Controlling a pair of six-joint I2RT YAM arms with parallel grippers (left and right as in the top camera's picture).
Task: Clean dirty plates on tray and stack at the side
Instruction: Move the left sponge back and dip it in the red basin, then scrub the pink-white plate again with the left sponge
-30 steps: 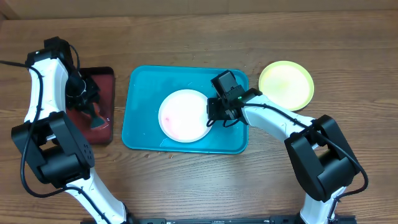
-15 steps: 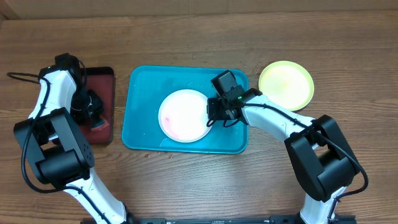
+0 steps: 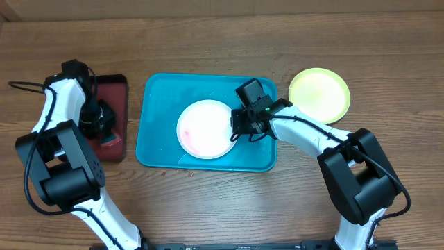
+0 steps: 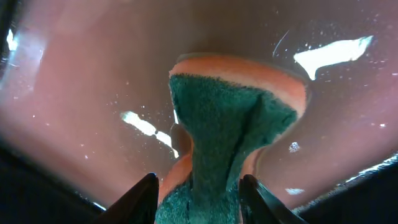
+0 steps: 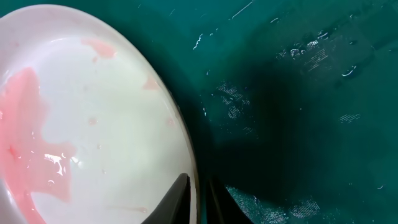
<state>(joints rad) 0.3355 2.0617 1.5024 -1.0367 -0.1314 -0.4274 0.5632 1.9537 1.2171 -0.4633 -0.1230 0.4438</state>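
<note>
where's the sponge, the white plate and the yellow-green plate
sponge [image 4: 230, 124], left wrist view, middle of its green scrub face
white plate [image 3: 205, 128], overhead view, centre of its face
yellow-green plate [image 3: 319, 95], overhead view, centre of its face

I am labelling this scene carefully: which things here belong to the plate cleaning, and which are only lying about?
Job: white plate, smeared red; yellow-green plate; turquoise tray; sponge in left claw; right claw on the white plate's rim.
Lying about: dark red tray under the sponge; black cable.
</note>
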